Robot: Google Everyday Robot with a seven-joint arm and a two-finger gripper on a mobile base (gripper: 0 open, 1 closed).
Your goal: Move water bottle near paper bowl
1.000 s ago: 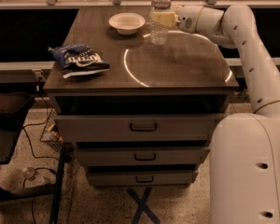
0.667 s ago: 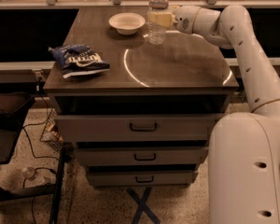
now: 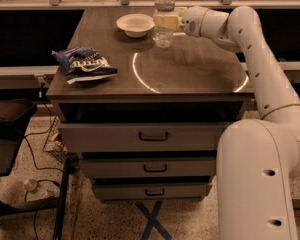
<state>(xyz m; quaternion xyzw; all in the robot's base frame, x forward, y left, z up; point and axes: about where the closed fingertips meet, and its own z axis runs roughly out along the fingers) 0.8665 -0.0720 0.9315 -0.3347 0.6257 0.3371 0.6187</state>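
Note:
The water bottle (image 3: 164,14) is a clear ribbed bottle with a white cap, standing upright at the back of the dark wooden tabletop (image 3: 190,69). My gripper (image 3: 166,21) reaches in from the right and its pale fingers are closed around the bottle's middle. The paper bowl (image 3: 135,24) is a shallow cream-white bowl just left of the bottle, a small gap apart from it.
A dark blue snack bag (image 3: 84,62) lies near the table's left front edge. Under the tabletop is a cabinet with several drawers (image 3: 153,135). A smaller bottle (image 3: 34,186) and black cables lie on the floor at left. A shelf edge runs behind the table.
The gripper and the bottle have shifted slightly left, closer to the bowl. The bowl and snack bag have not moved.

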